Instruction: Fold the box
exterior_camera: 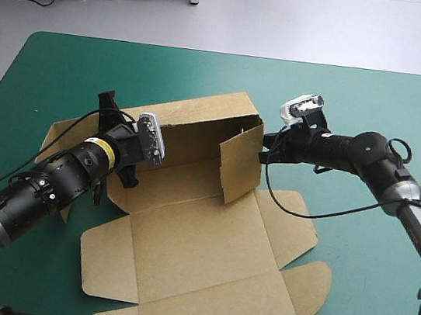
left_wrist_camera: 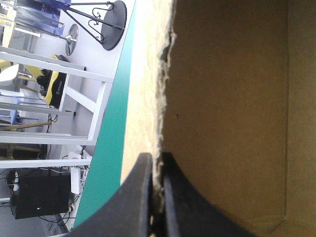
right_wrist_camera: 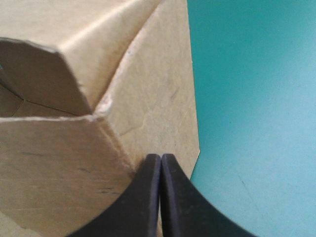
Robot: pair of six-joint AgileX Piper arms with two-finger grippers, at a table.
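Nearest lies the flat lid of the box [exterior_camera: 201, 281], spread toward the near edge of the teal-green cover [exterior_camera: 349, 287]. Its far wall and right end wall stand raised mid-table, the long axis running left to right. The left gripper [left_wrist_camera: 155, 159] at the left end is all but closed, pinching a board edge. The right gripper [right_wrist_camera: 161, 159], fingers pressed together with no board seen between them, touches the right end wall from outside. Each arm has its own end within reach, so the right end wall looks the likely next fold
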